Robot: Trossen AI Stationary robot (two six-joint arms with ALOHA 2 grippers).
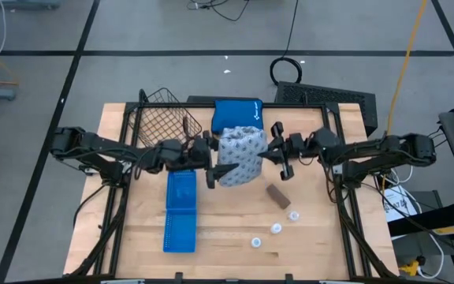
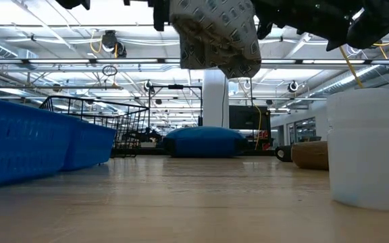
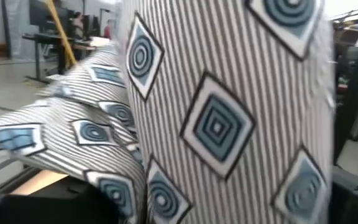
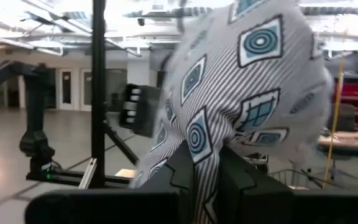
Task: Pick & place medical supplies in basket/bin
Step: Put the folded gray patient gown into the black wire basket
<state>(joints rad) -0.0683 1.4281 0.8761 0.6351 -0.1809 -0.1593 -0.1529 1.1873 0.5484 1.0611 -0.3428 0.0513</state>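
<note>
The pale grey-blue patterned fabric pack (image 1: pixel 239 156) hangs in the air between both grippers; the low view shows the pack (image 2: pixel 215 34) clear of the table. My left gripper (image 1: pixel 213 162) is at its left side and my right gripper (image 1: pixel 277 153) at its right side. The brown roll (image 1: pixel 278 195) lies on the table to the near right. Three white bottles stand nearer still. The wire basket (image 1: pixel 160 118) stands at the far left. The blue tray (image 1: pixel 181 209) lies at the near left. The pink roll is out of view. My left gripper has the pack's left side (image 3: pixel 216 124) between its widely spread fingers, coming level from the table's left. The pack fills the wrist view and hides the pads. The pack is lifted clear of the table. My right gripper pinches a bunched fold of the pack's right side (image 4: pixel 205 163) between its two fingers (image 4: pixel 180 177), coming level from the table's right. The pack bulges beyond the fingers, lifted clear of the table.
The bright blue zip pouch (image 1: pixel 237 113) lies just beyond the pack, next to the basket. Bare wood shows in the middle and along the near edge (image 1: pixel 227 256). In the low view one white bottle (image 2: pixel 367 148) stands close at the right.
</note>
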